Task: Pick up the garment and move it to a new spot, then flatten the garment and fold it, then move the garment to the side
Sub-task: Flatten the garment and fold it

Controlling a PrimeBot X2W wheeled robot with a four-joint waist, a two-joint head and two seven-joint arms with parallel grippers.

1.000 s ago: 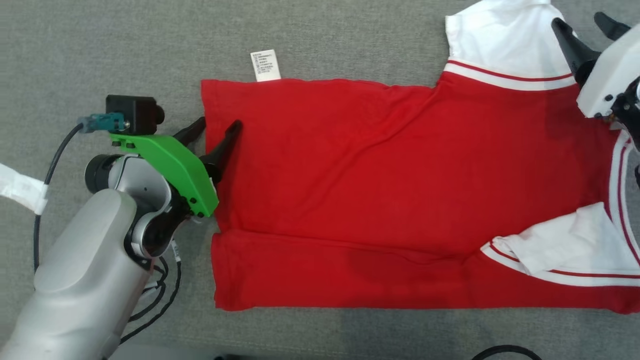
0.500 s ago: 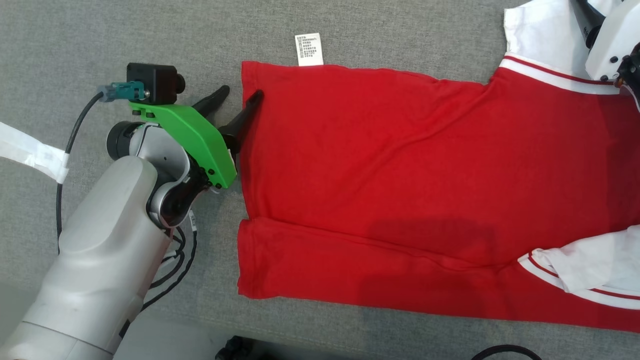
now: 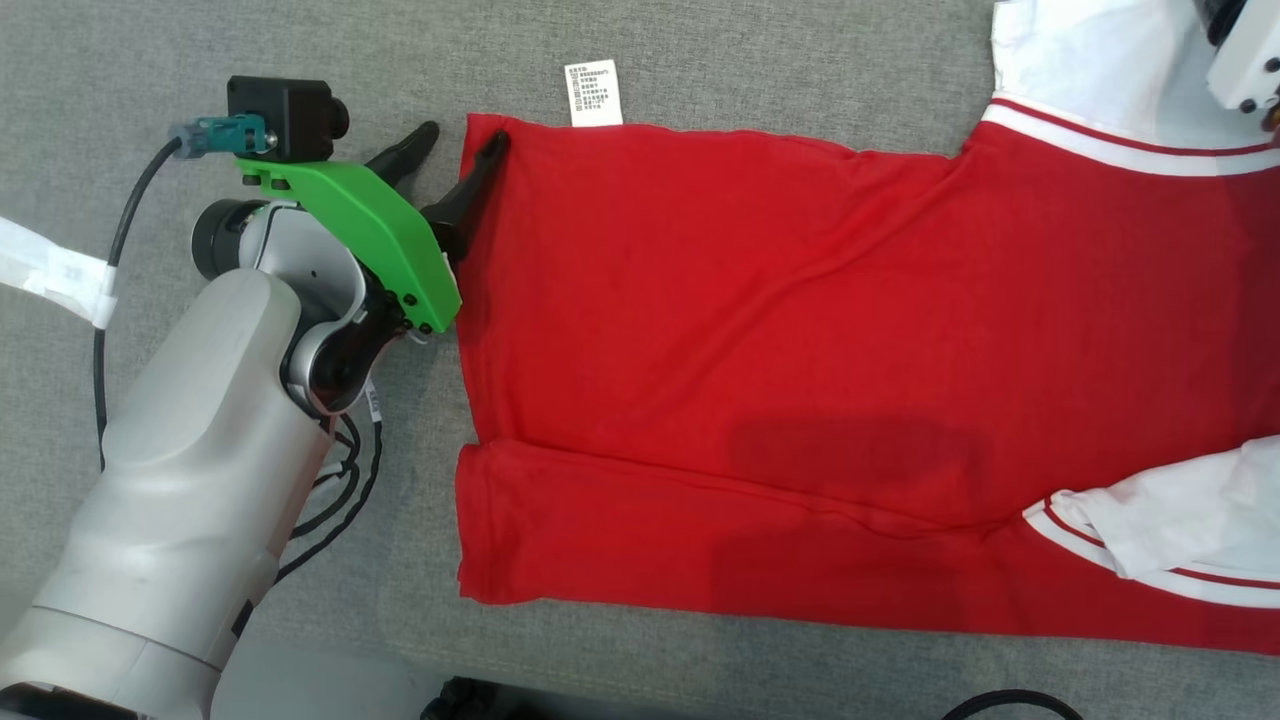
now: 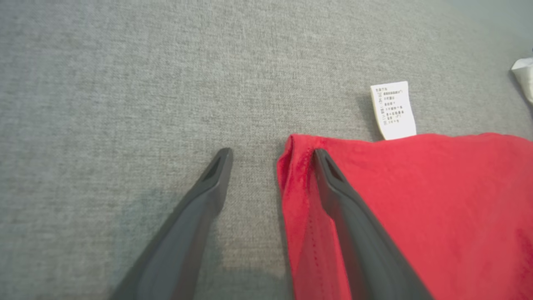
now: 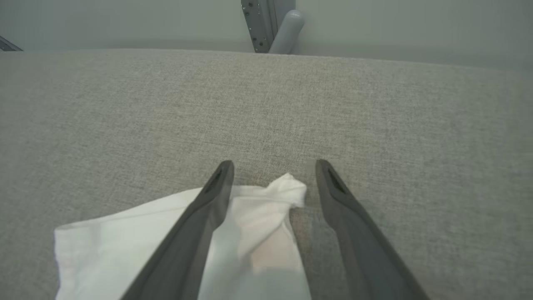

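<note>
Fabric of the garment point(image 3: 780, 330) reads to us as soft red jersey. It is spread nearly flat as a long rectangle across the middle of the surface point(image 3: 800, 60), with shallow diagonal wrinkles and one long crease near its front edge where a strip is folded over. At its right end we see white sleeves point(image 3: 1170, 520) trimmed with thin red stripes, the near one crumpled. A small white care label point(image 3: 594, 94), rectangular and printed with tiny dark text, sticks out from the far edge close to the left corner.

The left hand point(image 3: 462, 135) is at that corner with its two long, tapered dark fingers spread wide, gripping nothing. One finger lies over the stitched red hem and the other over bare surface just beside it. The right hand point(image 5: 273, 164) is likewise spread and empty, with one finger over the puckered tip of a white sleeve and the other over the surface.

That surface is a grey, coarsely woven textile. Behind the left hand we see a bright green plastic bracket point(image 3: 360, 225) carrying a boxy black camera point(image 3: 280, 105), a dark cable point(image 3: 110, 260) and a smooth pale forearm point(image 3: 180, 500).
</note>
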